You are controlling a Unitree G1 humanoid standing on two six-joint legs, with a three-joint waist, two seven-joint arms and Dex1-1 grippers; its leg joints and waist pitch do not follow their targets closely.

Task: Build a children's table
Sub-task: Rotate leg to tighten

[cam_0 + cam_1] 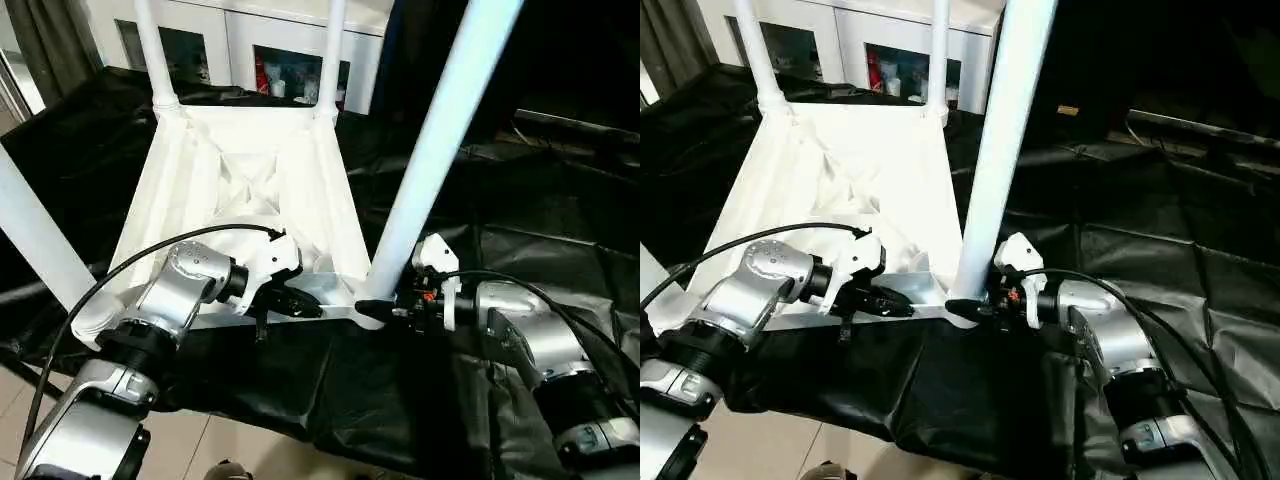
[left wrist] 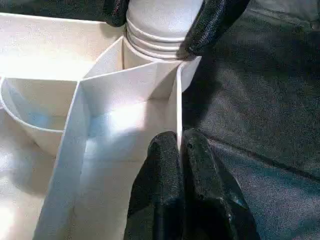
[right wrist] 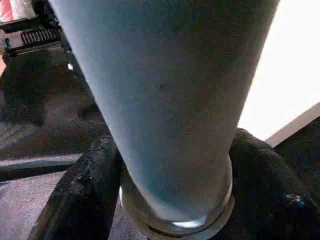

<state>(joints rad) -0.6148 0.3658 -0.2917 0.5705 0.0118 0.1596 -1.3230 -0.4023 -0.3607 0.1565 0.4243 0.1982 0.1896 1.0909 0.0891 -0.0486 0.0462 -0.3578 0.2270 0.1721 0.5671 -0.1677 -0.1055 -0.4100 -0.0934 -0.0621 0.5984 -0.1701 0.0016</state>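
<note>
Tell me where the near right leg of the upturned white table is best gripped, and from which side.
Low down, just above its ribbed collar, where the near right leg enters the corner socket. Come in level from the robot's right, over the black cloth: the tabletop blocks the other side. The right gripper already straddles that base; the left gripper pinches the rim wall.

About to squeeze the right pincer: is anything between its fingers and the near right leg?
Nothing visible. The right pincer has one finger on each side of the leg at its base, directly against the white tube where it enters the tabletop corner socket.
</note>
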